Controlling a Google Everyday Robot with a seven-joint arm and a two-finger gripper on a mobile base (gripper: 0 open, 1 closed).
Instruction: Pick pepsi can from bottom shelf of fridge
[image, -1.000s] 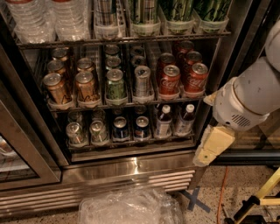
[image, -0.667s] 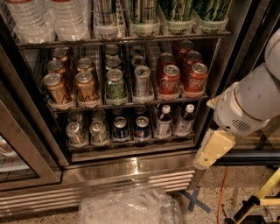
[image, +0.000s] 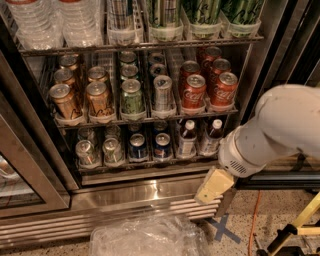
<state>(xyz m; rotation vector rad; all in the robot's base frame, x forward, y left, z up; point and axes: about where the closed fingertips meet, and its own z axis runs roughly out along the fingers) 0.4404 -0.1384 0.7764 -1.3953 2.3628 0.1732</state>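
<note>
Two dark blue pepsi cans (image: 137, 146) (image: 161, 145) stand side by side in the middle of the bottom shelf (image: 150, 165) of the fridge (image: 125, 192). Silver-grey cans (image: 85, 151) stand to their left and two small white-capped bottles (image: 186, 137) to their right. My gripper (image: 215, 185), a beige piece at the end of the white arm (image: 275, 130), hangs outside the fridge, lower right of the bottom shelf and apart from the cans, in front of the steel base.
The middle rack holds gold cans (image: 62, 100), a green can (image: 132, 96) and red Coca-Cola cans (image: 207, 90). The open glass door (image: 25, 175) stands at right. A clear plastic bag (image: 150, 235), a blue tape cross (image: 222, 227) and an orange cable (image: 252, 220) lie on the floor.
The arm has swung left and down, bringing the gripper closer to the fridge's base below the bottom shelf. The cans have not moved.
</note>
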